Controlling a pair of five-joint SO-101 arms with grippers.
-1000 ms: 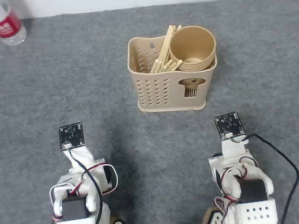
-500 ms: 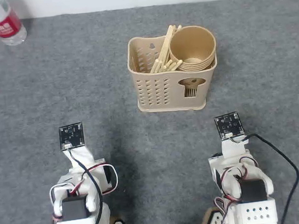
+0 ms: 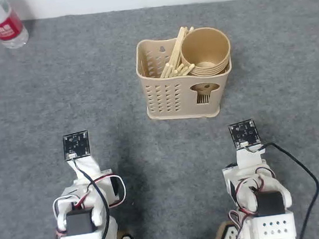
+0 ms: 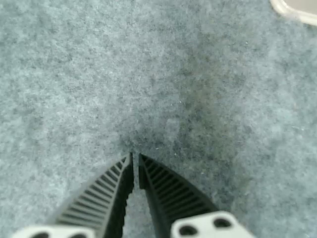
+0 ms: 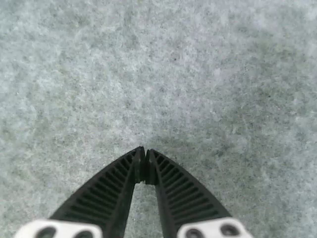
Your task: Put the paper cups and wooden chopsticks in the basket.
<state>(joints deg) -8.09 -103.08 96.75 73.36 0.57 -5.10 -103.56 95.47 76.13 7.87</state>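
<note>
Change: nothing is moving for you across the earlier high views. Both arms, the basket and its contents are sitting exactly where they were.
Left gripper [image 4: 135, 158]: it is hanging over bare grey carpet [image 3: 88, 92] with its jaws pressed together bar a thin sliver, and it is clenching nothing.
Right gripper [image 5: 144, 151]: its tips are meeting over the carpet, and it too is carrying nothing.
Arms: you are seeing the left arm [image 3: 83, 210] and right arm [image 3: 257, 195] folded back at the near edge, well apart from the basket.
Paper cups [image 3: 204, 49]: they are standing nested in the basket's right side.
Wooden chopsticks [image 3: 175, 55]: they are leaning upright in the left side, touching the cups.
Basket [image 3: 175, 103]: it is standing upright on the carpet between and beyond the two arms.
Bottle [image 3: 2, 22]: it is standing at the far left corner, not part of your job.
Meaning: with no loose cup or chopstick lying on the carpet, you are probably looking at a finished task.
</note>
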